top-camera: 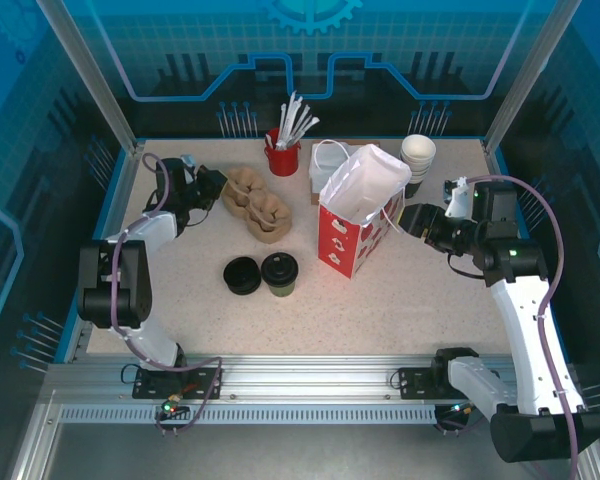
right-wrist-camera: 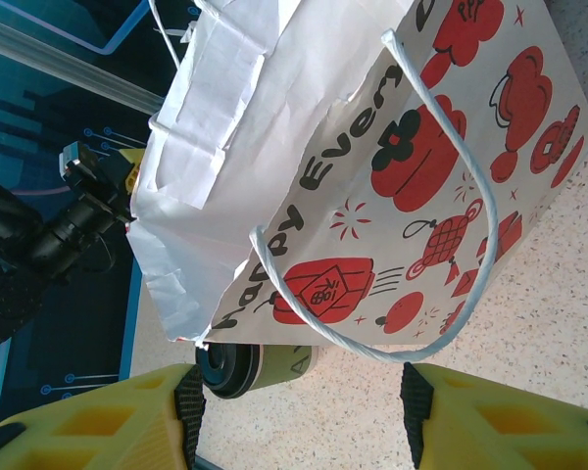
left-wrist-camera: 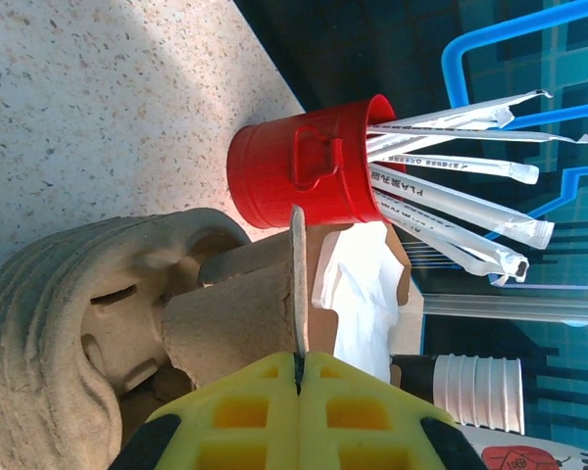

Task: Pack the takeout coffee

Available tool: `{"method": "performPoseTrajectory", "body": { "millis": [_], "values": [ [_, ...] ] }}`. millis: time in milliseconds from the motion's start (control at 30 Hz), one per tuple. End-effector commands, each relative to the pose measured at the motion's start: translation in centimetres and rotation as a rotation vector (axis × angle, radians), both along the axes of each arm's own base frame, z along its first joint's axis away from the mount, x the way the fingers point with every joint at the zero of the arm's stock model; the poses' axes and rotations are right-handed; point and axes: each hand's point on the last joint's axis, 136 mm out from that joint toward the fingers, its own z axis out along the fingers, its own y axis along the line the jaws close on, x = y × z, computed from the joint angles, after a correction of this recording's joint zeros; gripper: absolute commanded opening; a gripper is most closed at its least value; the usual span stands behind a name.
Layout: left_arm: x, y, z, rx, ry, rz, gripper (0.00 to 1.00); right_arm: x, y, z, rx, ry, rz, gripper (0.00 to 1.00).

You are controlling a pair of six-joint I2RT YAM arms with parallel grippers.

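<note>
The takeout coffee [top-camera: 279, 272] stands upright, lid on, long axis vertical, on the table [top-camera: 380, 310] at near centre. A stack of black lids [top-camera: 242, 275] sits just beside it at 9 o'clock, and the paper bag [top-camera: 355, 215] gapes open at 2 o'clock. From the left gripper [top-camera: 215, 185] the cup lies at 5 o'clock. That gripper is the nearer one, but it is clamped on an edge of the pulp cup carrier [top-camera: 258, 203]. From the right gripper [top-camera: 405, 220] the cup lies at 8 o'clock. Its jaws are apart at the bag's side, and the handle loop [right-wrist-camera: 490, 235] hangs between them. Bare speckled tabletop lies at the cup's 6 o'clock.
</note>
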Motion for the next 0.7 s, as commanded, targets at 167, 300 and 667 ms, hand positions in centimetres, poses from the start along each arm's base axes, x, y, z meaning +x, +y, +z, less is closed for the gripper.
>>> {"method": "performPoseTrajectory", "body": {
  "millis": [167, 300, 667],
  "values": [
    [-0.1, -0.2, 5.5, 0.014, -0.100, -0.045, 0.00, 0.1, -0.1, 1.3, -0.003, -0.032, -0.003, 0.59],
    [-0.6, -0.3, 7.0, 0.035, -0.112, -0.057, 0.00, 0.1, -0.1, 1.4, -0.004, -0.036, -0.002, 0.59],
    [-2.3, -1.0, 12.7, 0.091, -0.172, -0.118, 0.00, 0.2, 0.6, 3.4, 0.017, -0.111, 0.040, 0.58]
  ]
}}
